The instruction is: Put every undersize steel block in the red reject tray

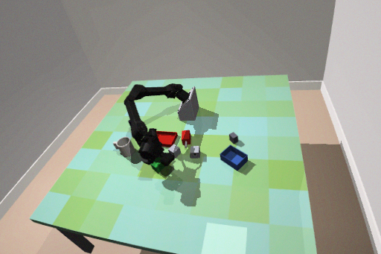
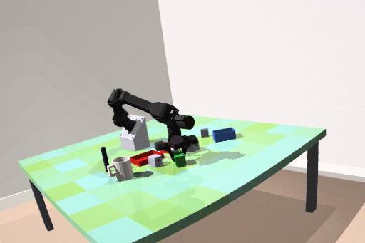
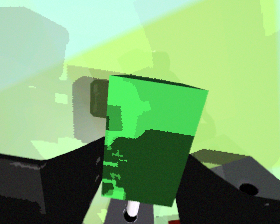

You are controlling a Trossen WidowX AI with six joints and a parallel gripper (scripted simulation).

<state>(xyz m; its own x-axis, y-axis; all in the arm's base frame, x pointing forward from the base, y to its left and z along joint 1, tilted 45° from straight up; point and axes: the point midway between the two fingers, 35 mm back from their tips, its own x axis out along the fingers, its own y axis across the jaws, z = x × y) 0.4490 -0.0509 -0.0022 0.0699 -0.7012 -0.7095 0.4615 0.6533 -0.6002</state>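
the fingers [image 1: 162, 162] [image 2: 180, 154] grip the green gauge [image 1: 158, 165] [image 2: 180, 159] [image 3: 151, 135] by its block, presumably leaving its pale pin [image 3: 133, 208] free to probe the bore beneath, near the red tray [image 1: 167, 139] [image 2: 140, 160].

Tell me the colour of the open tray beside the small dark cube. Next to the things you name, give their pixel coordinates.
Blue [image 1: 228, 159] [image 2: 224, 136], clearest in the top view.

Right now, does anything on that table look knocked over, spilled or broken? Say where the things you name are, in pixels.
No, nothing stands out. The mug [image 1: 124, 147] [image 2: 123, 169] is upright, the red tray [image 1: 167, 138] [image 2: 140, 162] and blue tray [image 1: 234, 162] [image 2: 224, 135] sit flat, and the gripper [image 2: 179, 159] [image 3: 143, 141] grips the green gauge [image 1: 158, 165] [image 2: 180, 159] [image 3: 153, 120]. I see no spill or breakage.
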